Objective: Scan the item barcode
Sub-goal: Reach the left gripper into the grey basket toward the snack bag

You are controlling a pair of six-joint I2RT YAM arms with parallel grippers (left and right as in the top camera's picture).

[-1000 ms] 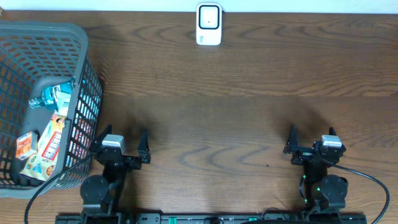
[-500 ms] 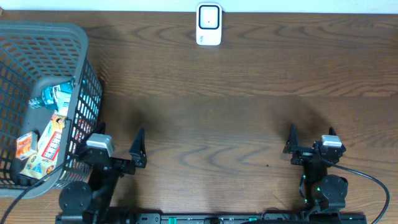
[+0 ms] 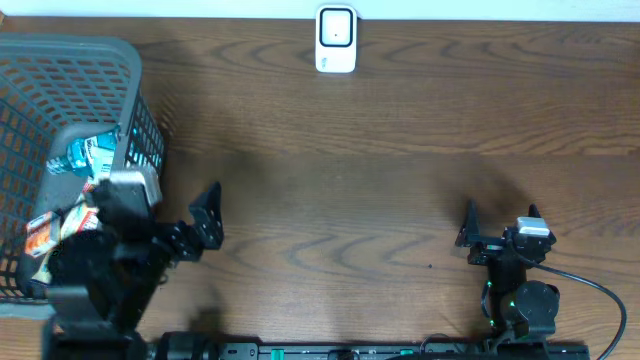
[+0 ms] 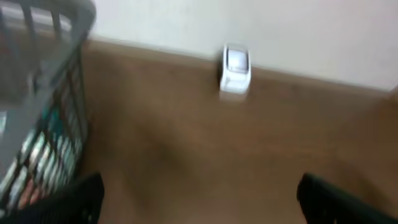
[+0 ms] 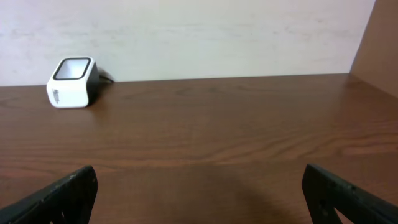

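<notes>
**Barely begun: nothing picked, the scanner waiting**

Neither arm holds anything. The left gripper (image 4: 199, 200) hangs with its fingers spread wide and empty, well to the left of the scanner (image 3: 335, 40) and nearer the robot, just at the near corner of the basket (image 3: 70, 43). The right gripper (image 3: 500, 225) sits low and to the right of the scanner, its fingers likewise released over bare table (image 3: 350, 170).

The step in hand looks to be the fetch. The packets (image 3: 75, 225) lie inside the basket, far left of the scanner, a teal packet (image 3: 88, 155) uppermost toward the scanner's side. Which one is meant, I cannot tell. The next move calls for the left arm to clear the rim, drop between the walls and pinch one wrapper alone. The item must then cross to the scanner with its barcode turned toward the scanner's window.

The basket is grey plastic lattice, tall-walled and rigid, with open slots that could snag a fingertip. The packets look like glossy printed film, probably soft and slippery, and they overlap. The scanner is a small white box with rounded corners and a dark face, backed against the pale wall (image 5: 217, 31). The table is dark, smooth wood grain. The left wrist view is blurred, so finer detail there is lost.
</notes>
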